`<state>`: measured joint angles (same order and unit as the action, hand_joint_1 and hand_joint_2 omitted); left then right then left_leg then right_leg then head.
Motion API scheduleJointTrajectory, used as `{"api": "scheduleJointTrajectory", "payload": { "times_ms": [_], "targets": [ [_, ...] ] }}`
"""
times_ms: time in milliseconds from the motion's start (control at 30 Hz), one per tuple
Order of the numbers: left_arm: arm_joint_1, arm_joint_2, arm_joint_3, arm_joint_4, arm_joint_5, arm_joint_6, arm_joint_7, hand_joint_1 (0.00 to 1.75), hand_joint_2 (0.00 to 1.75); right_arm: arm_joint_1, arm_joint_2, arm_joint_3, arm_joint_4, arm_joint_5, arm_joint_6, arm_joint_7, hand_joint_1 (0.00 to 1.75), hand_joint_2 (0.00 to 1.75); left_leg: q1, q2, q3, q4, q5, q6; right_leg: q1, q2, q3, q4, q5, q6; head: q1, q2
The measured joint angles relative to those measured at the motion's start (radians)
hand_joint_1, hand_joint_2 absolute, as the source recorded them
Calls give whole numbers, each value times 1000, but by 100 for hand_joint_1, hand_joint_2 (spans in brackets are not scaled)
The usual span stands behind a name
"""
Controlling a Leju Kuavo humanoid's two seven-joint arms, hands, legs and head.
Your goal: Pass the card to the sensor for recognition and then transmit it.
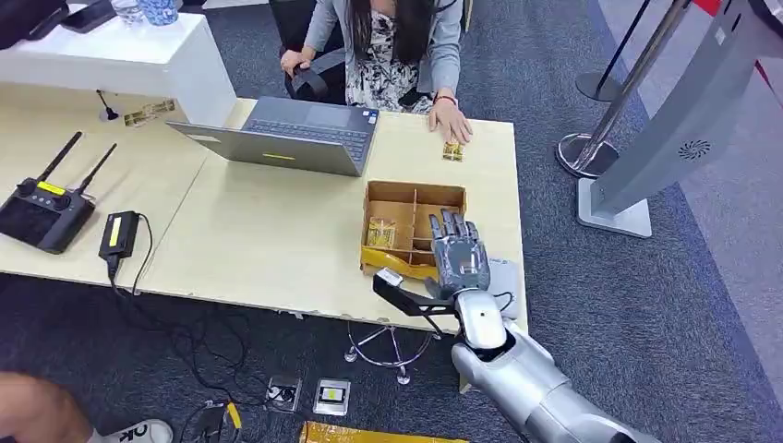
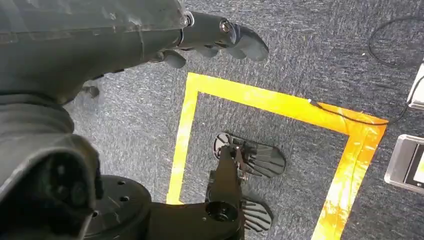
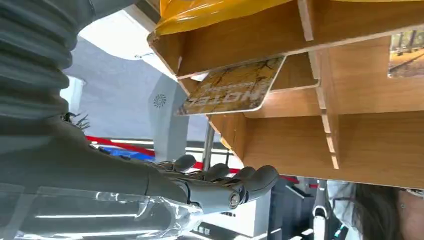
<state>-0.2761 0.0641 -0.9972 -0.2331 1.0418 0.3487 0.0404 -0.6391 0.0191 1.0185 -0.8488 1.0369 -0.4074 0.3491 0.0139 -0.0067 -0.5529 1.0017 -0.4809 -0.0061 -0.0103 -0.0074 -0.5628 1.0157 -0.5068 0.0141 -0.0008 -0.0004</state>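
The silver right arm point(image 1: 540, 388) rises from the bottom of the head view, and its right hand point(image 1: 459, 254) hangs over the near right corner of the wooden divider box point(image 1: 413, 196), fingers stretched out and apart, holding nothing. Up close in the right wrist view, that same hand has its dark fingers point(image 3: 250, 181) just beside a hotel key card point(image 3: 231, 89) that pokes out of one slot, tilted, its free corner hanging clear of the partitions. More cards sit deeper in the box point(image 1: 380, 233), and one lies on the table by the seated person's hand point(image 1: 451, 151).

So this looks like the release step, with the card just let go into the box. To do it well, I'd say the thumb and fingers need to stay open and clear of the card, and the hand wants to draw away so it doesn't catch on the dividers or drag the light box across the table point(image 1: 277, 240). The grey pad point(image 1: 504, 275) beside the box may be the sensor, though I can't be sure.

The left hand point(image 2: 210, 37) hangs down over the carpet and yellow floor tape point(image 2: 280, 102), fingers stretched out with nothing in them.
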Motion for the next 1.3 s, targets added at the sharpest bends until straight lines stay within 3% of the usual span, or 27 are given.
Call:
{"api": "scheduleJointTrajectory", "payload": {
  "times_ms": [1033,1067,1100,1300],
  "targets": [
    [0,0,-1,0,6,4,3,0,0,-2,-1,-1,65,-21,-15,-15,0,175,0,0,0,0,0,0,0,0,0,0,0,0,0,0],
    [0,0,-1,0,6,4,3,0,0,-2,-1,-1,66,-21,-14,-14,65,175,0,0,0,0,0,0,0,0,0,0,0,0,0,0],
    [0,0,-1,0,5,4,3,0,0,-2,-1,-1,66,-20,-14,-11,175,175,0,0,0,0,0,0,0,0,0,0,0,0,0,0],
    [-1,0,-1,0,-3,3,8,0,0,-2,-1,-9,66,-18,-29,0,175,175,0,0,0,0,0,0,0,0,0,0,0,0,0,0]
  ]
}}
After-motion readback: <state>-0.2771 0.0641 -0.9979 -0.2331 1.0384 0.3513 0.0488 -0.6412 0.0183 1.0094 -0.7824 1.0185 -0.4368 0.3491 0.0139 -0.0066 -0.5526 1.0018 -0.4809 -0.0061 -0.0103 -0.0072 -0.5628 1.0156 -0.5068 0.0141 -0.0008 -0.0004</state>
